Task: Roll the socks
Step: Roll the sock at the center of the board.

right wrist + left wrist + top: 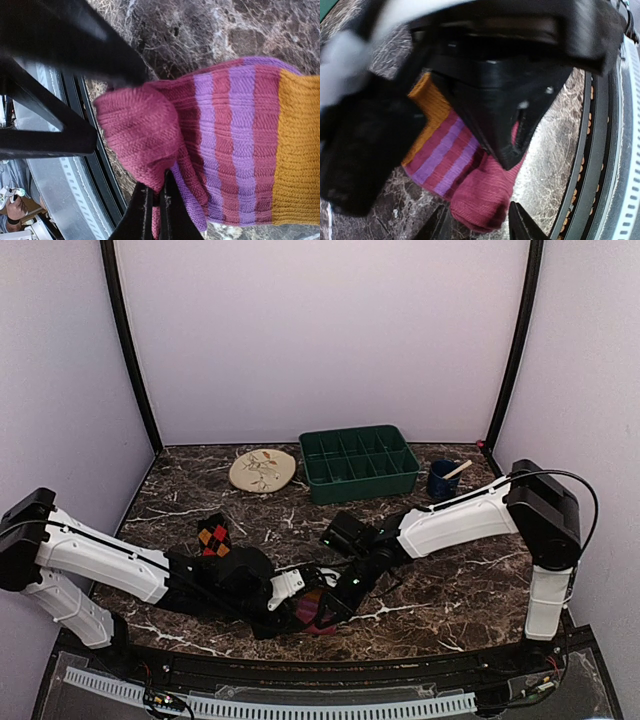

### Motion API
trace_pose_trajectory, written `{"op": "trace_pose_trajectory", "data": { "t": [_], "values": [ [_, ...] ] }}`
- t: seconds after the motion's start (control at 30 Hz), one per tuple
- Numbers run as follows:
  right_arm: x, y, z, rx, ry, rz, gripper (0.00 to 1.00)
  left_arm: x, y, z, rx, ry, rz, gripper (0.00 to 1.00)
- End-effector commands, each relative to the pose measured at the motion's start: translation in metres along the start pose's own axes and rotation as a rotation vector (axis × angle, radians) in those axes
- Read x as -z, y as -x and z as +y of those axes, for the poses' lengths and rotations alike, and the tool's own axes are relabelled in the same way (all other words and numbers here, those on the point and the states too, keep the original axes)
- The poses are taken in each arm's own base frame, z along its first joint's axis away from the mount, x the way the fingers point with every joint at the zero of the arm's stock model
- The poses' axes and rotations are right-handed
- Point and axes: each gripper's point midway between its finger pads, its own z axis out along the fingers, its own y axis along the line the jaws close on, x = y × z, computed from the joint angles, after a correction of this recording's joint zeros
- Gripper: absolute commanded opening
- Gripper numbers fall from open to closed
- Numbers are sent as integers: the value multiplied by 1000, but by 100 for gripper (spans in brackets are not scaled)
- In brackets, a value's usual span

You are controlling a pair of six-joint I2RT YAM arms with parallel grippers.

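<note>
The magenta sock (312, 615) lies bunched near the table's front edge, with purple stripes and an orange-yellow cuff (300, 150). My right gripper (159, 187) is shut, pinching a fold of the magenta sock (140, 130) at its rolled end. My left gripper (477, 227) is open, one finger on each side of the same rolled end (480, 195). In the top view the left gripper (308, 582) and right gripper (335, 607) meet over this sock. The black argyle sock (214, 537) lies apart to the left, behind my left arm.
A beige floral plate (262, 469), a green divided bin (358, 462) and a blue cup (441, 480) holding a wooden stick stand along the back. The black front rail (300, 655) runs just beyond the magenta sock.
</note>
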Motion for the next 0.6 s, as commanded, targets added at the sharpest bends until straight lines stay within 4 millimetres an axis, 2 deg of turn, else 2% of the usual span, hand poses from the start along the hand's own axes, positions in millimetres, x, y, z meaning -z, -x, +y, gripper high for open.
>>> {"op": "trace_pose_trajectory", "data": {
  "t": [0.0,0.27,0.57],
  "values": [
    [-3,-10,-8,-16,6,30,0,-6,3,-6,-115,36,32,41],
    [-3,-12,-8,-9,18,42,0,-17,0,-16,-219,44,90,41],
    [-4,-17,-7,-1,31,67,0,-26,-7,-11,-286,85,148,41]
  ]
}}
